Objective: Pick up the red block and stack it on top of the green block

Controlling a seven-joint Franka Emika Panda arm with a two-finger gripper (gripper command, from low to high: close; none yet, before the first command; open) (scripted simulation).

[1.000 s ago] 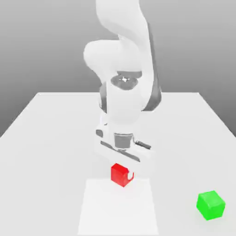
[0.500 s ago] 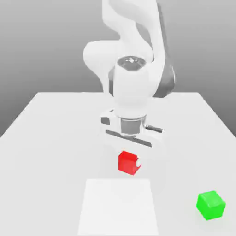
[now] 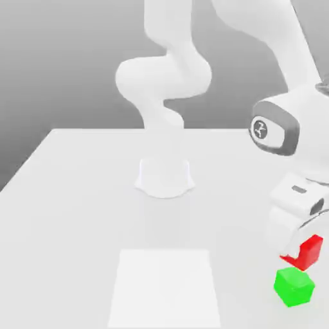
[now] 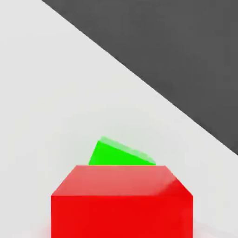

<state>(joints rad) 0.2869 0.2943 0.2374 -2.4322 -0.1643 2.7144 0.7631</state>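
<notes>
The red block [image 3: 309, 252] hangs in the air at the exterior view's lower right, with my gripper [image 3: 301, 247] shut on it. Just below it and slightly toward the exterior view's left, the green block [image 3: 294, 286] rests on the white table [image 3: 77, 212]; a small gap separates the two cubes. In the hand view the red block [image 4: 122, 202] is close and large, and the green block [image 4: 118, 154] peeks out from behind its upper edge.
A paler square patch [image 3: 166, 288] marks the table's front middle. The arm's round base [image 3: 164, 177] stands at the table's centre. The table's edge [image 4: 153, 88] runs close beyond the green block, with dark space past it.
My arm has swung from the table's middle to the exterior view's right, carrying the red block up and over until it hangs just above the green block. The green block has stayed put.
</notes>
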